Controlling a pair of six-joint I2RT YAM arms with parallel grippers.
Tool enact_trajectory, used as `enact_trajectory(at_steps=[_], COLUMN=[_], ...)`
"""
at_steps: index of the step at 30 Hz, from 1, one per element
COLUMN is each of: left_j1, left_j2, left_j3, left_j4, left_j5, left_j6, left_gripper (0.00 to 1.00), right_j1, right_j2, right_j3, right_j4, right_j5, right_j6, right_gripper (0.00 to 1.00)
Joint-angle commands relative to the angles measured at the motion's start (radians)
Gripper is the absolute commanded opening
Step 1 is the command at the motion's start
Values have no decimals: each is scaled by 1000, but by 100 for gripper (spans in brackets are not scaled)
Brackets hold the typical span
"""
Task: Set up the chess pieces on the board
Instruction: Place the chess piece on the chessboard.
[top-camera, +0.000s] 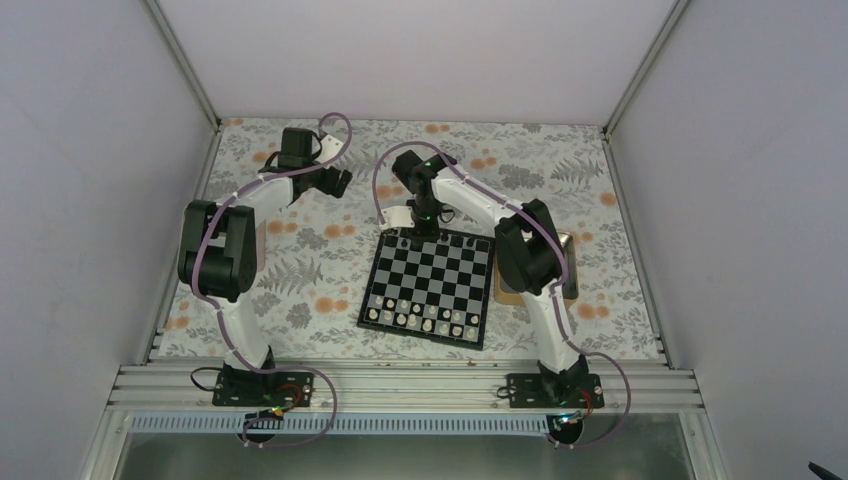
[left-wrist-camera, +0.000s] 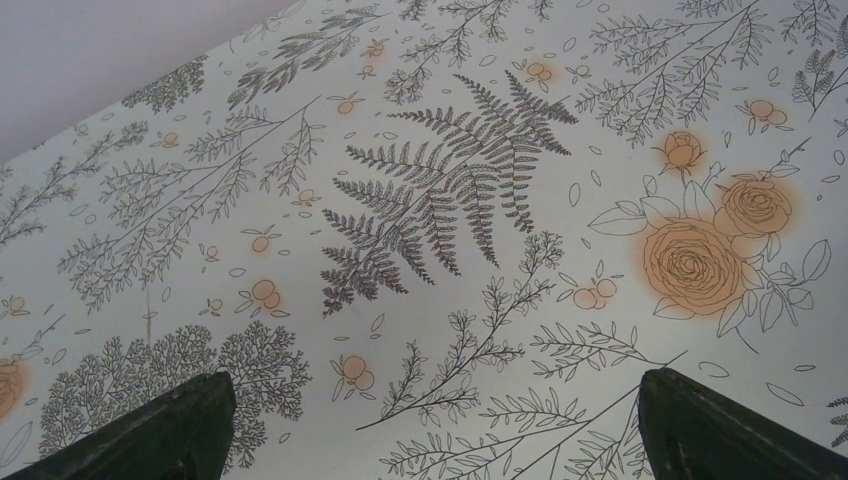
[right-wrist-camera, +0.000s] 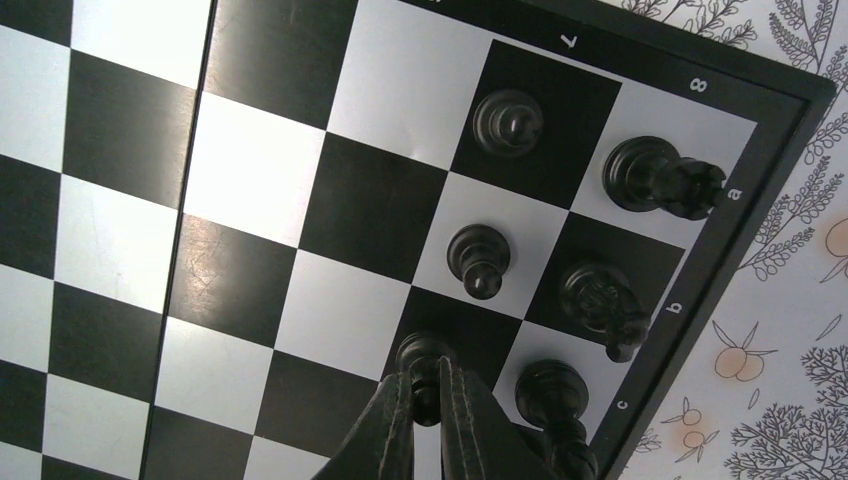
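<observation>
**Operator:** Where am I in the set-up?

**Spotter:** You're partway through placing black's pawn row. Your right gripper (right-wrist-camera: 428, 375) is pinched tight on a black pawn (right-wrist-camera: 421, 350) over the dark c7 square, at the far-left corner of the board (top-camera: 430, 285).

**Operator:** What's already down?

**Spotter:** Next to it, the a7 pawn (right-wrist-camera: 508, 122) and b7 pawn (right-wrist-camera: 478, 258) stand upright. On the edge row beyond them are the rook (right-wrist-camera: 660, 178), knight (right-wrist-camera: 600, 305) and bishop (right-wrist-camera: 552, 392). The white chessmen (top-camera: 420, 318) line the near rows. I'd judge most of black is already placed.

**Operator:** And my next move?

**Spotter:** I can't tell whether the pawn's base touches the square. You'd want to lower straight down and part the fingers only slightly, because the bishop sits just beside them. Then lift straight up.

**Operator:** The other arm?

**Spotter:** Your left gripper (left-wrist-camera: 432, 377) hangs with its fingers wide apart and holds nothing. It is over the flowered tablecloth (left-wrist-camera: 450, 200), far left, well apart from the board.
</observation>
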Motion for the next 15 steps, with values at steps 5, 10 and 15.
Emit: enact_trajectory(at_steps=[5,10,15], left_j1=[4,4,4], left_j2=[-30,-29,-35], left_j3=[-8,-7,-13], left_j4=[21,19,27], left_j5=[20,22,22], left_j6=[-6,-5,-7], left_gripper=[100,100,100], right_j1=[6,5,2], right_j2=[15,12,-14], right_j3=[12,13,12], right_j4=[-6,-4,20], right_j5=[1,5,6], right_j6=[-19,-16,-5], right_gripper=[9,14,21])
